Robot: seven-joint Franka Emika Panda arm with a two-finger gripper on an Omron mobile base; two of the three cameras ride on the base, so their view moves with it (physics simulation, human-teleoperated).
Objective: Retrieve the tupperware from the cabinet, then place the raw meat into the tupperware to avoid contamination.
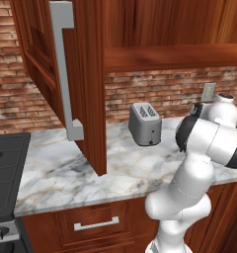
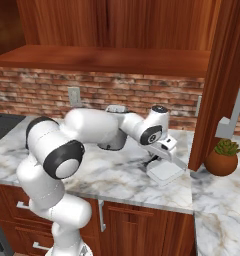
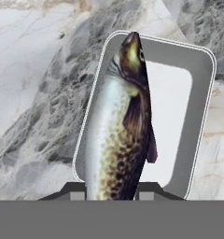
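In the hand view the raw meat (image 3: 118, 135), a speckled fish with a pale belly, hangs lengthwise between my gripper's (image 3: 111, 193) two dark tips, which are shut on its tail end. Right below it lies the tupperware (image 3: 198, 112), a shallow white rectangular container on the marble counter. From the right base view my gripper (image 2: 162, 152) hovers just over the tupperware (image 2: 166, 174), and the raw meat (image 2: 177, 161) slants down over it. The cabinet (image 1: 86, 84) stands with its door swung open, its long silver handle facing me.
A grey two-slot toaster (image 1: 145, 123) stands on the counter against the brick wall. A potted plant (image 2: 222, 160) sits right of the tupperware, beside the open cabinet door (image 2: 224, 75). A black stove (image 1: 7, 173) borders the counter on the left. A drawer (image 1: 96, 225) lies below.
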